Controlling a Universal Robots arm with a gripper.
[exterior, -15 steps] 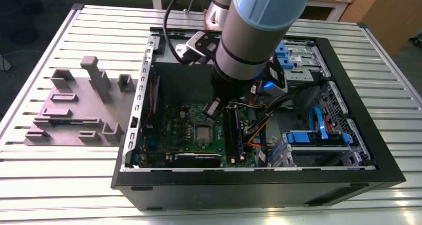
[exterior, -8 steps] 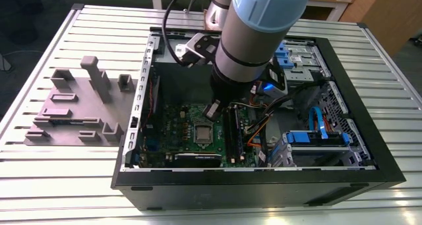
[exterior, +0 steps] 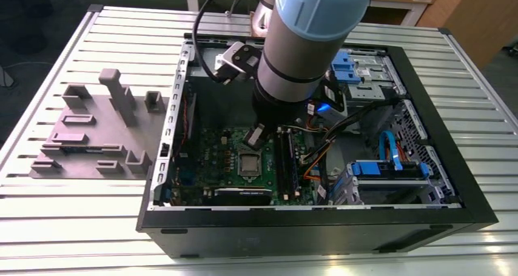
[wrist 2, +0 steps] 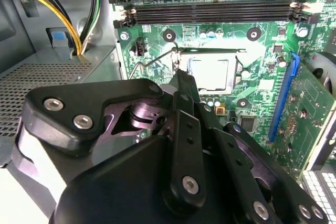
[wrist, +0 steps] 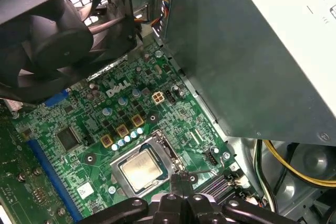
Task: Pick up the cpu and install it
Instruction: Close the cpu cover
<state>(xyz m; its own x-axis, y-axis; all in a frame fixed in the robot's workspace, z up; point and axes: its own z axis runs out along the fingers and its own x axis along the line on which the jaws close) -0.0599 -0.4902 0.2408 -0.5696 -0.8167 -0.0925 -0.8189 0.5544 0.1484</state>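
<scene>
One small flat square cpu (wrist: 140, 168) with a silvery metal top lies seated in the metal-framed socket (wrist: 157, 142) on the green motherboard (wrist: 89, 124), level with the frame around it, which suggests it has already been set into place; in the second wrist view the same chip (wrist 2: 210, 73) shows as a pale square inside the frame. The thin wire latch lever (wrist 2: 152, 61) stands out to the side of the socket, so the frame is probably not yet locked down, though that is a judgement.

The black gripper (wrist: 181, 179) hangs just beside the socket's edge, its narrow fingertips drawn together with no visible gap and nothing between them; it appears closed on nothing, near the lever rather than over the chip.

Outward, the long black memory slots (wrist 2: 210, 9) run alongside the socket, and a blue expansion slot (wrist: 50, 169) lies on the opposite side. A black case fan (wrist: 47, 40) sits at the board's edge, and the grey metal power supply box (wrist: 252, 61) fills the neighbouring bay, with yellow cables (wrist 2: 47, 3) trailing past. In the exterior view the grey robot arm (exterior: 307, 39) reaches down into the open black computer case (exterior: 324, 227), which rests on a slatted metal table (exterior: 81, 227) beside a grey moulded parts fixture (exterior: 97, 130).
</scene>
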